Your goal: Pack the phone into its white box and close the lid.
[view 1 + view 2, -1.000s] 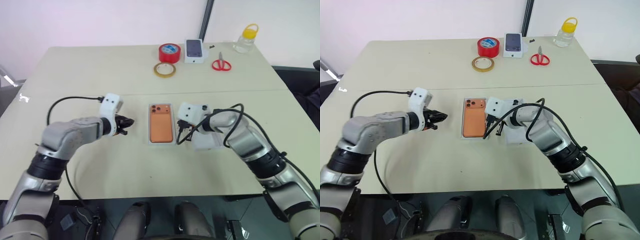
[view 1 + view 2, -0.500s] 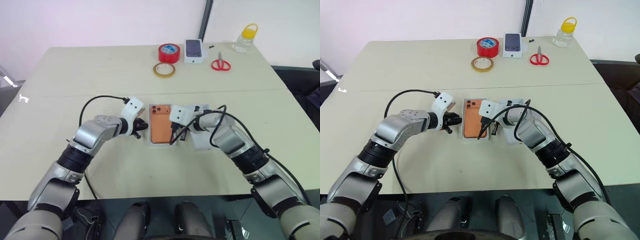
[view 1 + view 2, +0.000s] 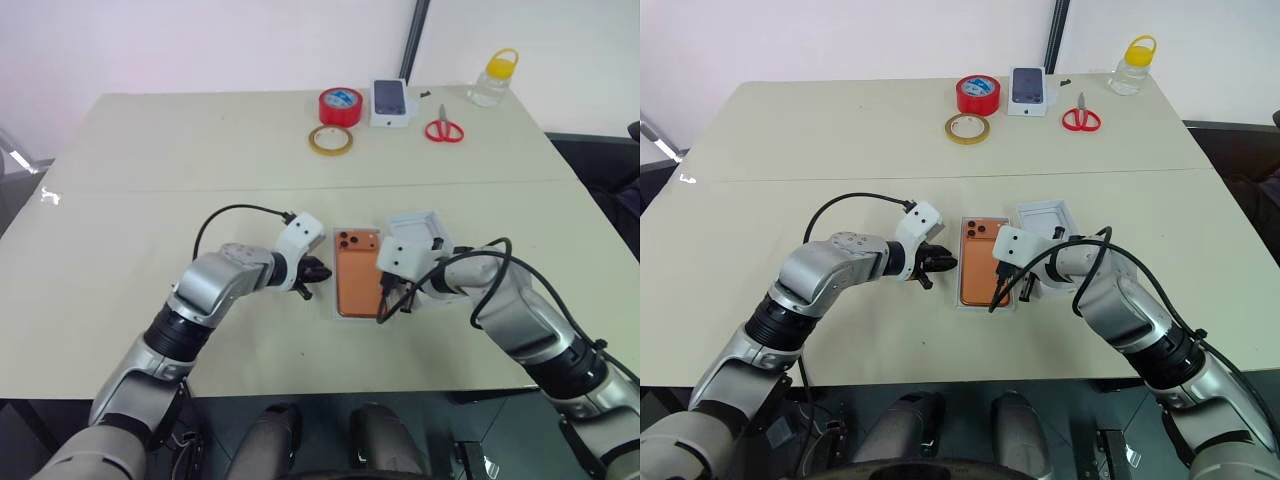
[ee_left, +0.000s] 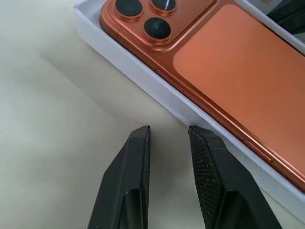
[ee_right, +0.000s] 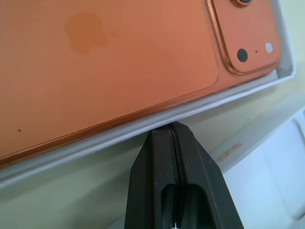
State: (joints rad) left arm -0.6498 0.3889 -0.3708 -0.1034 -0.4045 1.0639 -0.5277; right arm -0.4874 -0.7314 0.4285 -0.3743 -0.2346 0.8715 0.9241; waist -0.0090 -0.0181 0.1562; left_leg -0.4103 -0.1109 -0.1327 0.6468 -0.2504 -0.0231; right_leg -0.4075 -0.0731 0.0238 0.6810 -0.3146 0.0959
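Gleaming copper phone (image 4: 228, 76) — apparently unscratched

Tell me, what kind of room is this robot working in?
Probably an office or workshop room. There's a big plain table against a white wall, with a red tape roll, scissors and a phone lying in its white box.

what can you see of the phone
The phone is a slim copper-orange smartphone with a matte metallic look. It lies flat, back up, inside the white box, with three dark lenses in a raised corner block at its far end. Thin side buttons show along one edge. Neither gripper touches it.
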